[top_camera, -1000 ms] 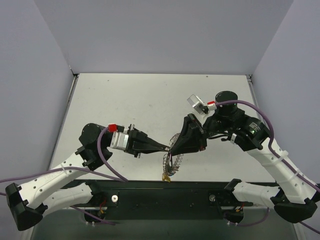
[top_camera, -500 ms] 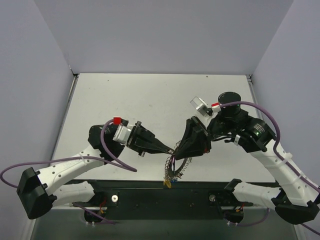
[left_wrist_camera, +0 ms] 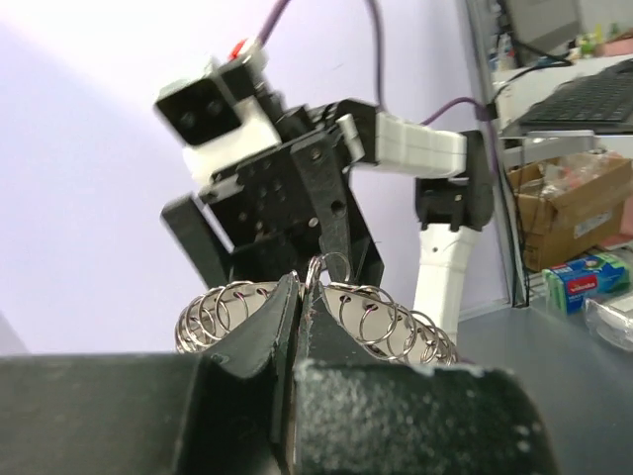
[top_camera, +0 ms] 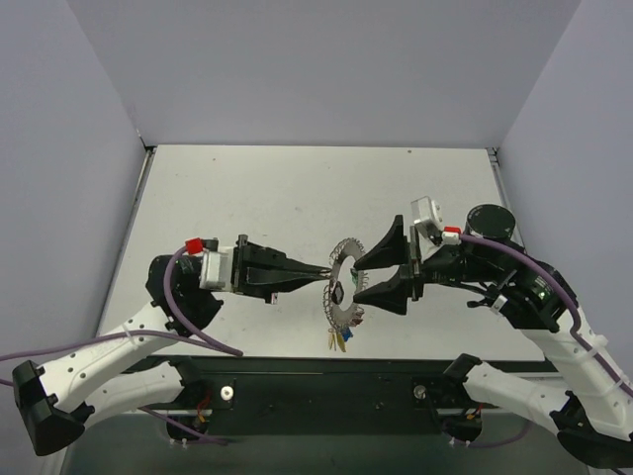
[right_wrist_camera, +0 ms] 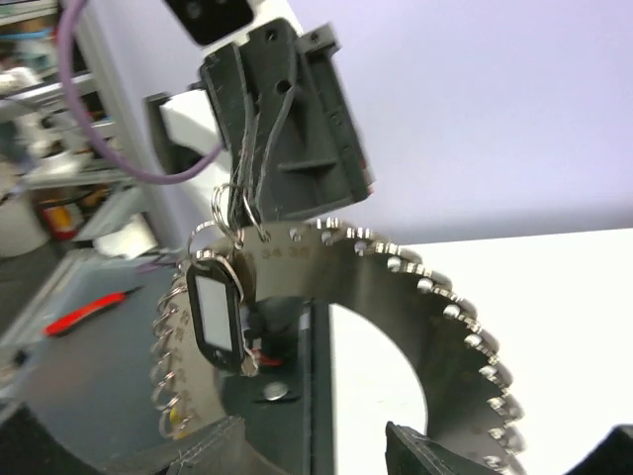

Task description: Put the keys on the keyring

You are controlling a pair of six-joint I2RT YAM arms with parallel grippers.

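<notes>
**Desk:** Any writing you can read?

**Me:** Barely. In my right wrist view the keyring (right_wrist_camera: 435,327) shows a flat metal arc with small wire loops along its rim. There are faint stamped figures near its top, too soft for me to read. A black tag (right_wrist_camera: 216,319) with a pale window hangs at its left rim, and I see no lettering on it. In the left wrist view a blue-green packet (left_wrist_camera: 584,277) at far right carries print too small to make out.

**Desk:** Containers?

**Me:** One cardboard box (left_wrist_camera: 569,208) in the background, right of the arms. Something lies in it, but I cannot tell what.

**Desk:** Jaws?

**Me:** The left gripper (top_camera: 318,269) is pinched tight on the keyring's left edge, holding it off the table (top_camera: 297,188), centre and towards the near side. The right gripper (top_camera: 358,273) stands wide, one finger on the far side and one on the near side of the ring's right edge. I cannot tell if either touches it.

**Desk:** Keys?

**Me:** The keys (top_camera: 338,339) hang bunched at the ring's near end. I can make out yellow and blue heads.
</notes>
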